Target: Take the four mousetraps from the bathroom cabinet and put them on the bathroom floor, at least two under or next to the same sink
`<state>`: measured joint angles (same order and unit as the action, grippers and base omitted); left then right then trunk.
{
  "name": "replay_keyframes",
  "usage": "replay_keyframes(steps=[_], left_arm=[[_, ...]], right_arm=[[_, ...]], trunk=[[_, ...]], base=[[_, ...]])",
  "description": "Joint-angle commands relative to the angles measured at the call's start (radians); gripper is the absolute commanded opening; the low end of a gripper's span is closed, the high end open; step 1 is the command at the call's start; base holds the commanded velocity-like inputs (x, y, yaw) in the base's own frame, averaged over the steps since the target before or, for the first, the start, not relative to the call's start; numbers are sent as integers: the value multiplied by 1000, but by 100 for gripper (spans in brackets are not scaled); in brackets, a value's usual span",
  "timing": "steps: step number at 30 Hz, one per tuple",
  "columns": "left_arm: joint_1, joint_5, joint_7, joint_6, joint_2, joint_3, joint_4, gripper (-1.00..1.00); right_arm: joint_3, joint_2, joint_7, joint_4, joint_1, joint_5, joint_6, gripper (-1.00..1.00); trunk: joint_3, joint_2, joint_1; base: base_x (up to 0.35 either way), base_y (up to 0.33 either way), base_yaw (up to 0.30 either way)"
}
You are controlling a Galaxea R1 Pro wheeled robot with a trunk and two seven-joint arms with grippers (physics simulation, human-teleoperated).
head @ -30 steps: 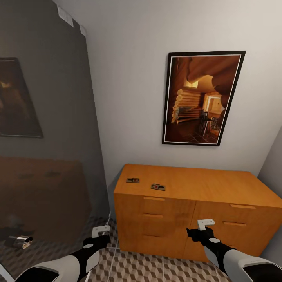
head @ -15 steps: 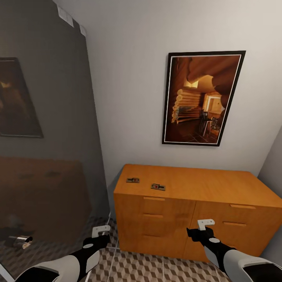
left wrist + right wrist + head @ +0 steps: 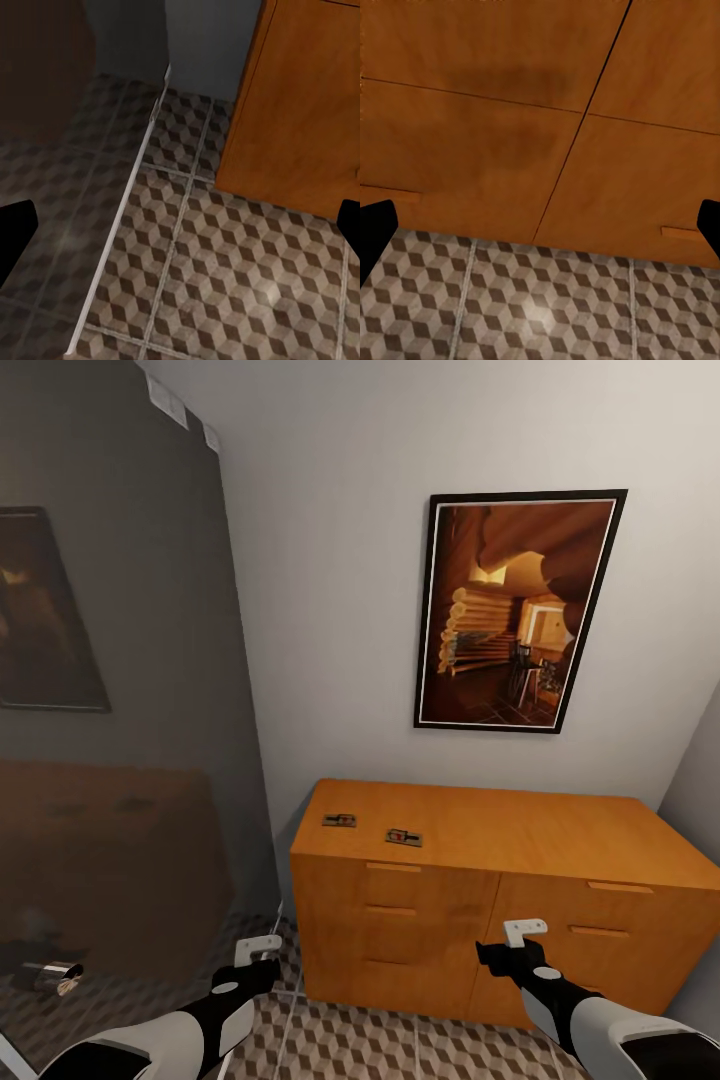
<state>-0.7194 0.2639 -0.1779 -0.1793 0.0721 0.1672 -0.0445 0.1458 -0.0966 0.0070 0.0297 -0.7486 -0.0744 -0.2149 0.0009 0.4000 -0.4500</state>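
Two mousetraps (image 3: 339,820) (image 3: 404,837) lie flat on the left part of the orange-brown cabinet's top (image 3: 520,840). Both are small brown boards with dark metal parts. My left gripper (image 3: 258,950) hangs low over the cube-patterned bathroom floor (image 3: 400,1045), left of the cabinet's front corner. It is open and empty; its dark fingertips (image 3: 15,232) stand far apart. My right gripper (image 3: 525,935) is level with the lower drawer fronts (image 3: 510,112). It is open with nothing between its fingertips (image 3: 375,229). The bathroom sink is out of view.
A tinted glass shower screen (image 3: 120,760) stands at the left, its white bottom rail (image 3: 127,202) running across the floor tiles (image 3: 210,262). A framed picture (image 3: 515,610) hangs above the cabinet. A grey wall (image 3: 700,780) closes the right side. A chrome fitting (image 3: 55,977) shows behind the glass.
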Motion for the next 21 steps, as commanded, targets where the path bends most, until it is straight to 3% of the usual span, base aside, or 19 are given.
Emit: replay_keyframes(steps=[1, 15, 21], left_arm=[[0, 0, 0, 0, 0, 0, 0, 100], [0, 0, 0, 1, -1, 0, 0, 100], [0, 0, 0, 1, 0, 0, 0, 100]], right_arm=[[0, 0, 0, 0, 0, 0, 0, 100], [-1, 0, 0, -10, 0, 0, -1, 100], [-3, -4, 1, -110, 0, 0, 4, 100]], trunk=[[0, 0, 0], [0, 0, 0], [0, 0, 0]], base=[[0, 0, 0], [0, 0, 0], [0, 0, 0]])
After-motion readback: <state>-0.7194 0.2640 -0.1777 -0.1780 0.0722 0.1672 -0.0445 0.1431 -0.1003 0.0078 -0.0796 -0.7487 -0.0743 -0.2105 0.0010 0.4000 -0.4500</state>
